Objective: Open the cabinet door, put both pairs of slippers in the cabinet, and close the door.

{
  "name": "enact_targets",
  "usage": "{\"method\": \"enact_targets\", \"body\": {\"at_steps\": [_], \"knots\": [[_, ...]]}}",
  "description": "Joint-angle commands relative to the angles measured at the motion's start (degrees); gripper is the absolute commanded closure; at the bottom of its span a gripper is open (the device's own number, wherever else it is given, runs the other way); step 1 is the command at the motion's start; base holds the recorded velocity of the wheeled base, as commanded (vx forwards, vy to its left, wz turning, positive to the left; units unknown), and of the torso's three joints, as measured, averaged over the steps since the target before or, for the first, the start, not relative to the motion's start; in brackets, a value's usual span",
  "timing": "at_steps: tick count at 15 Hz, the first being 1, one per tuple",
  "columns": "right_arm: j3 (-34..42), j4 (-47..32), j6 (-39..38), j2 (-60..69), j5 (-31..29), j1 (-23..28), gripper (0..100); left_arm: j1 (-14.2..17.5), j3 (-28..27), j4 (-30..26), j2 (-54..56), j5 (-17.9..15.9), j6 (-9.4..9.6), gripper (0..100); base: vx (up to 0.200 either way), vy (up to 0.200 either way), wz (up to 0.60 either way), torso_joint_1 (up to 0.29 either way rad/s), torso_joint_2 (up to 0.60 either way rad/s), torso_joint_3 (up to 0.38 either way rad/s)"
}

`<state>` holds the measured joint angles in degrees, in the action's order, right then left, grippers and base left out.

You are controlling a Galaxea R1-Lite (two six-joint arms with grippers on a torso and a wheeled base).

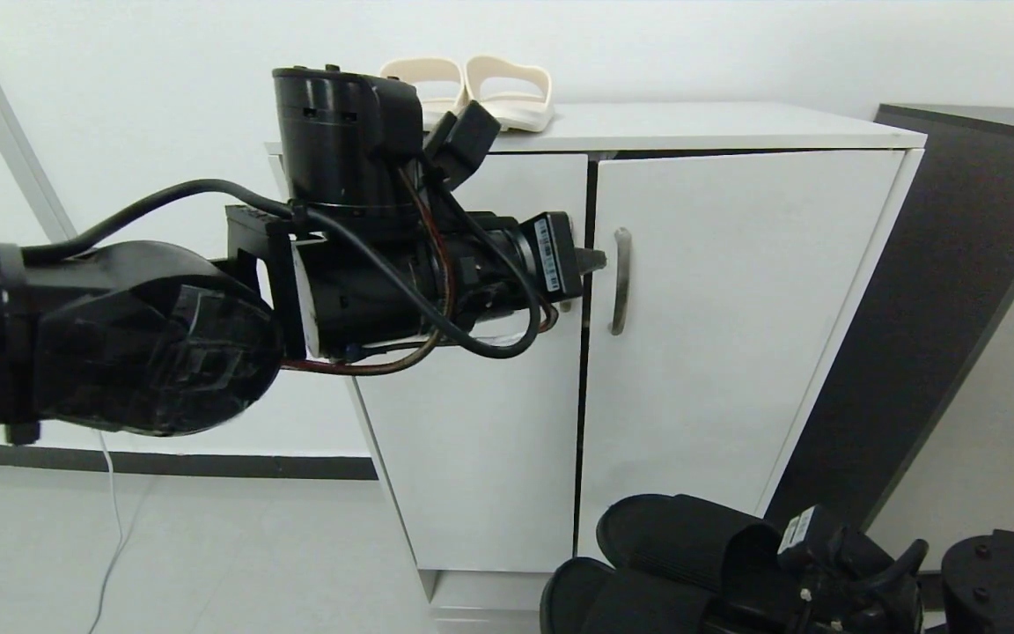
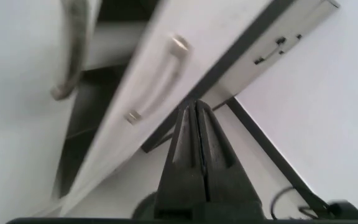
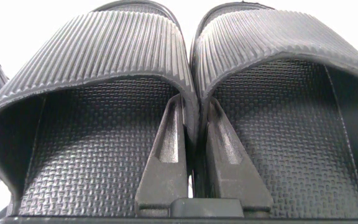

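The white cabinet (image 1: 718,352) has two doors with metal handles. My left gripper (image 1: 593,260) is at the inner edge of the right door, level with the right door's handle (image 1: 620,282). Its fingers (image 2: 197,149) are shut with nothing between them, just beside the right door's handle (image 2: 157,78). A dark gap (image 2: 95,99) shows between the doors. Cream slippers (image 1: 472,88) lie on the cabinet top. Low in front of the cabinet, my right gripper (image 3: 194,109) is shut on the inner sides of the black slippers (image 1: 674,546), one finger inside each slipper (image 3: 104,124).
A dark grey panel (image 1: 956,308) stands right of the cabinet. A white wall with a dark baseboard (image 1: 164,464) runs to the left. A thin cable (image 1: 111,537) trails on the pale floor there.
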<state>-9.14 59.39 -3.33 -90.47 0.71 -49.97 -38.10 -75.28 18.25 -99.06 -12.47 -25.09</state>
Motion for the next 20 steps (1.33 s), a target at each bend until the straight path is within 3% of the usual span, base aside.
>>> {"method": "enact_targets", "body": {"at_steps": [1,5,6,8,17,20], "knots": [[0.0,0.0,0.0,0.0,0.0,0.0,100,1.4,0.1,0.0,0.7,-0.6,-0.05,100,0.0,0.0,0.0,0.0,0.0,0.0],[0.0,0.0,0.0,0.0,0.0,0.0,100,3.5,-4.7,1.1,-4.6,-1.2,-0.14,100,0.0,0.0,0.0,0.0,0.0,0.0],[0.0,0.0,0.0,0.0,0.0,0.0,100,3.9,-11.1,3.6,-10.9,0.0,-0.14,100,0.0,0.0,0.0,0.0,0.0,0.0],[0.1,0.0,0.0,0.0,0.0,0.0,100,4.0,-13.3,3.6,-12.7,0.3,-0.58,100,0.0,0.0,0.0,0.0,0.0,0.0],[0.0,0.0,0.0,-0.7,0.0,-0.5,100,4.1,-18.7,2.5,-17.0,0.2,-1.28,100,0.0,0.0,0.0,0.0,0.0,0.0],[0.0,0.0,0.0,-1.2,0.0,-0.6,100,4.0,-19.0,2.7,-17.3,0.2,-3.74,100,-0.2,0.0,0.0,0.002,0.0,-0.001]]}}
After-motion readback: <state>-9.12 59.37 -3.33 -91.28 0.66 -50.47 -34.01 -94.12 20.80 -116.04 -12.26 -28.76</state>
